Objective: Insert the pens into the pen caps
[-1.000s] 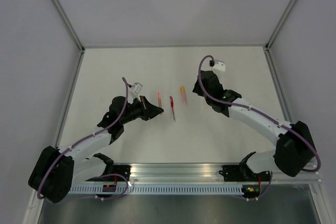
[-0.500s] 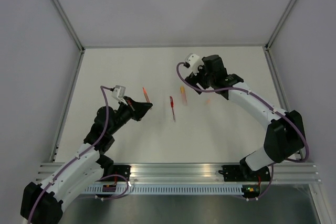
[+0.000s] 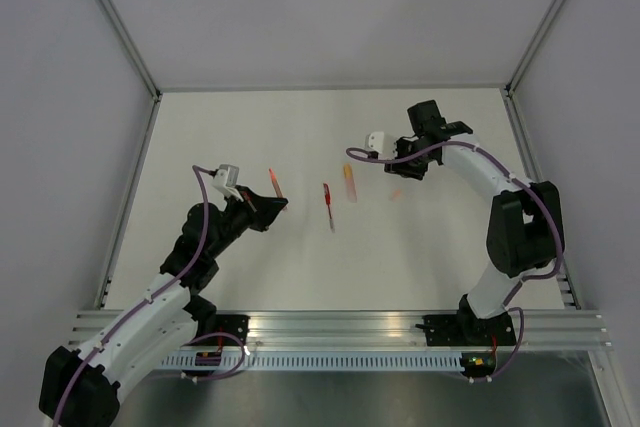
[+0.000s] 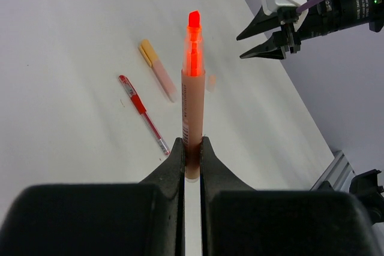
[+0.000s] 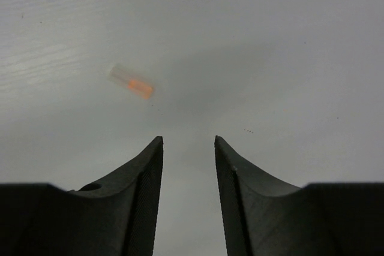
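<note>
Top external, table (image 3: 250,127): white and walled. All places below are taken from the red pen (image 3: 327,205) lying mid-table.
right arm (image 3: 478,162): has shifted slightly farther right of the red pen; a second ago it already hung right of it.
left arm (image 3: 160,297): pulled back to the left of the red pen.
right gripper (image 5: 187,139): fingers parted with nothing between them, over bare table.
left gripper (image 4: 192,142): clamped on the tail of the orange highlighter (image 4: 192,106), whose bare tip points away. It is lifted and sits farther left of the red pen than before.
pink-and-yellow marker (image 3: 348,179): just right of the red pen, unmoved.
orange cap (image 3: 397,193): short clear tube lying loose, right of the red pen beyond the marker, uncovered since the right arm shifted.
reading: the pen is in hand and the cap is not, so the right gripper probably has to fetch the cap next. No red cap seen.
</note>
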{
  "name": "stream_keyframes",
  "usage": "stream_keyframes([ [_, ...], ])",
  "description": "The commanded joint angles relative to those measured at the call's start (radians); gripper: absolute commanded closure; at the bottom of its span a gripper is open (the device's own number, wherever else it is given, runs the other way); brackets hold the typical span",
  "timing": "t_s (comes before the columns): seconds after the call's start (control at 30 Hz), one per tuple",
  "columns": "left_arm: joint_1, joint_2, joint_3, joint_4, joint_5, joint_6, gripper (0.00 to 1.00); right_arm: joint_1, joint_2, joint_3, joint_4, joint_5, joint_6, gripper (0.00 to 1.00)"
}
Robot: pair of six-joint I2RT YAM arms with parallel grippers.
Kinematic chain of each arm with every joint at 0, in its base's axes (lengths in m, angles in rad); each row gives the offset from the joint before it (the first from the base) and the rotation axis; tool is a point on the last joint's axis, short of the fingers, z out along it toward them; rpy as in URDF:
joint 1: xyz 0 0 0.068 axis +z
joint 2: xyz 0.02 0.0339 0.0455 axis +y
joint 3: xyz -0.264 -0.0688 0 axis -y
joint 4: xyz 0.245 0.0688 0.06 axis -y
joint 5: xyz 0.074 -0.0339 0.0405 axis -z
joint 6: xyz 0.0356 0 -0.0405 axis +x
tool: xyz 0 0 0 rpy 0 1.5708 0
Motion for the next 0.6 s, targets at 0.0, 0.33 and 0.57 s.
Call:
stream_keyframes([
  [0.0, 0.001, -0.003, 0.004, 0.002, -0.024, 0.025, 0.98, 0.0, 0.056, 0.064, -0.128, -0.118, -0.151, 0.56],
  [0.33, 0.001, 0.011, 0.007, 0.002, -0.02, 0.019, 0.98, 0.0, 0.139, 0.031, -0.086, -0.143, -0.188, 0.58],
  [0.57, 0.001, 0.012, 0.008, 0.002, -0.017, 0.019, 0.98, 0.011, 0.186, 0.038, -0.074, -0.14, -0.183, 0.57],
])
